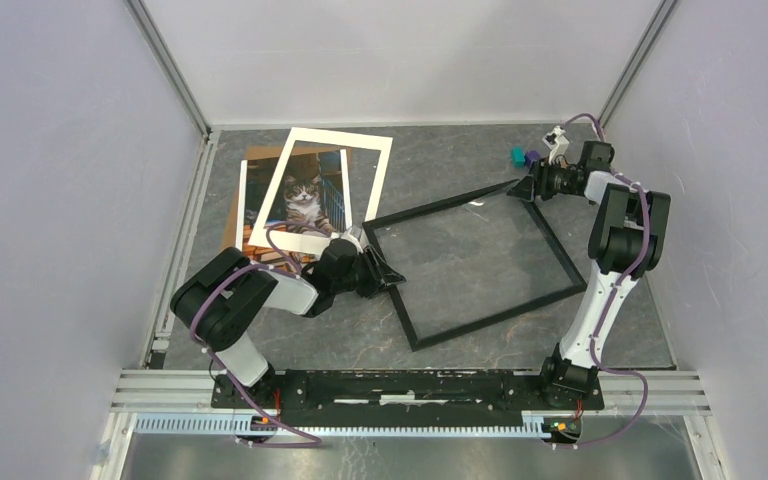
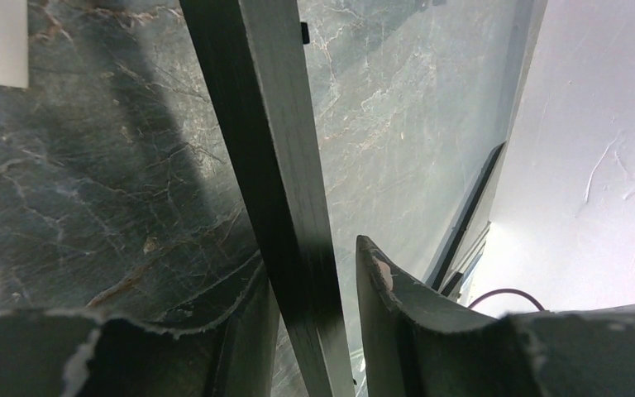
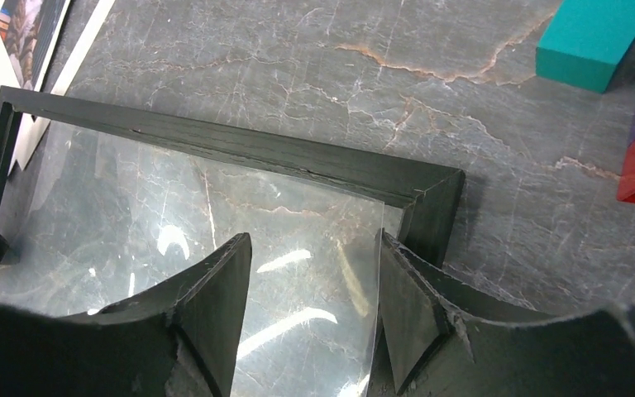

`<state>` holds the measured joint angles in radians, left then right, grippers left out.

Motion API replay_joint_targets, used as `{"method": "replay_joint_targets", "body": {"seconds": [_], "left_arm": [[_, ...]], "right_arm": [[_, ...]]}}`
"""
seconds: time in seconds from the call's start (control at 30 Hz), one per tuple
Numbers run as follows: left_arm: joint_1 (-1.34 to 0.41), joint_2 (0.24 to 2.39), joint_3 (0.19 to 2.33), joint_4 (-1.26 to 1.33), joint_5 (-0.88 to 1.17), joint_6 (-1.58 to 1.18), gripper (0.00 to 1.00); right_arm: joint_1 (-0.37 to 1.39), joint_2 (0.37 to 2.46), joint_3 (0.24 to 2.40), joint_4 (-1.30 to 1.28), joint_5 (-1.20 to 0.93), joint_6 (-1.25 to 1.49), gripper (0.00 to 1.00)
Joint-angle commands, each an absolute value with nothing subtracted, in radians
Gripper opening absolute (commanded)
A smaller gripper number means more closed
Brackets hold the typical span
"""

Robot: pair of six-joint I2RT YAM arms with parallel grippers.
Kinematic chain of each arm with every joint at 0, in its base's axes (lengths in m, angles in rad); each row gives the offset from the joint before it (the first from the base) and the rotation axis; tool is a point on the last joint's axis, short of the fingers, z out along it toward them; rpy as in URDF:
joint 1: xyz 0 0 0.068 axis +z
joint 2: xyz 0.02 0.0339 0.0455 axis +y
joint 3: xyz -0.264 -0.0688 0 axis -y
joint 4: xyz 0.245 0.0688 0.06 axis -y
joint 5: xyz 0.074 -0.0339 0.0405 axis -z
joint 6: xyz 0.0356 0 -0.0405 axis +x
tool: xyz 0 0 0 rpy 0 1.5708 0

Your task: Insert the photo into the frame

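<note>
**Mia:** Where is the frame point(image 3: 215, 143)?

**Ben:** One thin edge of it runs right between the fingers of the left gripper point(image 2: 314, 273). That gripper is about half open. I can see a gap on one side, so I don't think it is squeezing.

**Mia:** And the right gripper point(image 3: 314, 240)?

**Ben:** Its fingers are wide apart and hold nothing. The frame's corner sits just past its fingertips, and the clear sheet point(image 3: 215, 248) lies under them.

**Mia:** Where's the photo point(image 1: 305, 200)?

**Ben:** Back behind the left gripper, on the side away from the frame. It is far from the right one. A white mat point(image 1: 340, 140) lies on top of it, so the cat peeks through the hole.

**Mia:** Will it be hard to pick up?

**Ben:** I think so. It looks thin, light and bendy, and it lies flat. The mat must come off first. Then pinch an edge or corner softly, or it could crease.

**Mia:** And the frame?

**Ben:** It looks stiff and light. Hold it by the black edge, not the clear sheet, which looks slippery and could scratch.
</note>
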<state>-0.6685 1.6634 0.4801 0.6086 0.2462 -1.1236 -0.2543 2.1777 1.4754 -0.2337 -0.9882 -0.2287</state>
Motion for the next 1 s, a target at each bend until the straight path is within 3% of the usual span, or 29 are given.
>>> {"method": "replay_joint_targets", "body": {"seconds": [0.0, 0.27, 0.77, 0.87, 0.97], "left_arm": [[-0.661, 1.671, 0.517, 0.684, 0.265, -1.097, 0.44], [-0.658, 1.594, 0.545, 0.577, 0.225, -1.007, 0.43], [-0.658, 1.413, 0.603, 0.346, 0.199, -0.943, 0.71], [-0.658, 1.390, 0.615, 0.330, 0.200, -0.949, 0.72], [-0.658, 1.378, 0.625, 0.347, 0.212, -0.965, 0.62]], "right_arm": [[-0.263, 2.201, 1.507, -0.275, -1.061, -0.212, 0.62], [-0.283, 2.168, 1.464, -0.247, -1.081, -0.152, 0.56], [-0.283, 2.148, 1.431, -0.193, -1.122, -0.089, 0.42], [-0.283, 2.152, 1.431, -0.193, -1.126, -0.086, 0.41], [-0.283, 2.151, 1.427, -0.193, -1.124, -0.083, 0.39]]}}
